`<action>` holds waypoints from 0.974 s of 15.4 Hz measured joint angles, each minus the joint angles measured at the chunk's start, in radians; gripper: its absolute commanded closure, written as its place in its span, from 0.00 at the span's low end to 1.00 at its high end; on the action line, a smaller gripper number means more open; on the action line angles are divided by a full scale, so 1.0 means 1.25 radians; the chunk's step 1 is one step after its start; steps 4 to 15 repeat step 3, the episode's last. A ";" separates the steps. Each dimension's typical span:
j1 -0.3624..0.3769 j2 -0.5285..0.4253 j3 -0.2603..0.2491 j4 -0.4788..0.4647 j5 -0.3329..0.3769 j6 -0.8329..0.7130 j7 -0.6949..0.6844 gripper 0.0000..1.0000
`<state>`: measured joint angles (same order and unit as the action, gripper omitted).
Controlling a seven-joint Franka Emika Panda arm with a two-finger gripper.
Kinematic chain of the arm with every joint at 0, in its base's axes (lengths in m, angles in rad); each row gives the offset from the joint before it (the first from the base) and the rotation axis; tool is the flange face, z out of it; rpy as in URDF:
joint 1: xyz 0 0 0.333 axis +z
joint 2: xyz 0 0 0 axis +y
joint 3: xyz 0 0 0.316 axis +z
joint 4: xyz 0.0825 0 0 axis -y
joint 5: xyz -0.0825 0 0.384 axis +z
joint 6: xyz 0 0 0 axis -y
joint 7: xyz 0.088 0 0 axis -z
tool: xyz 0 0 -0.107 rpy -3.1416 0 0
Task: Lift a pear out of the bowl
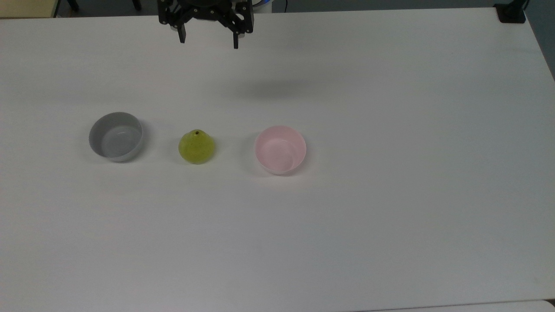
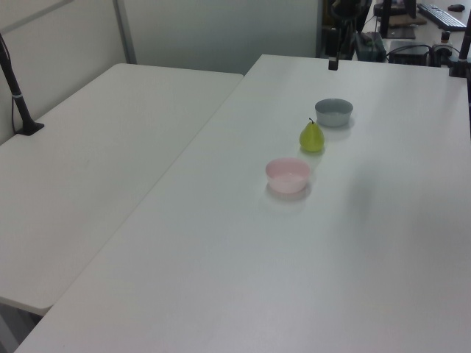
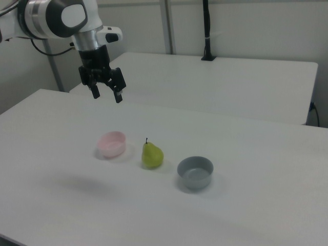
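Our end effector (image 1: 208, 41) hangs high over the bench's (image 1: 390, 216) far edge, fingers spread and holding nothing. The pear (image 1: 196, 147) stands upright on the bench between the grey bowl (image 1: 115, 136) and the pink bowl (image 1: 280, 150), well below and nearer the top view's bottom.

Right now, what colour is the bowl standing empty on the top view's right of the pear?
Pale pink. The bowl shows best in the top view, apart from the pear.

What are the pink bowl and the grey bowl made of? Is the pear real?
The pink bowl and grey bowl look like smooth plastic, with plain colour and a soft sheen. The pear is glossy and evenly yellow-green, so it may be a plastic toy, though I can't be sure.
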<state>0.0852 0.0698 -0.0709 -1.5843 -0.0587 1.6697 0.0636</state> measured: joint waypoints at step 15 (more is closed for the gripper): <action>-0.001 -0.005 0.000 0.000 0.006 -0.011 0.000 0.00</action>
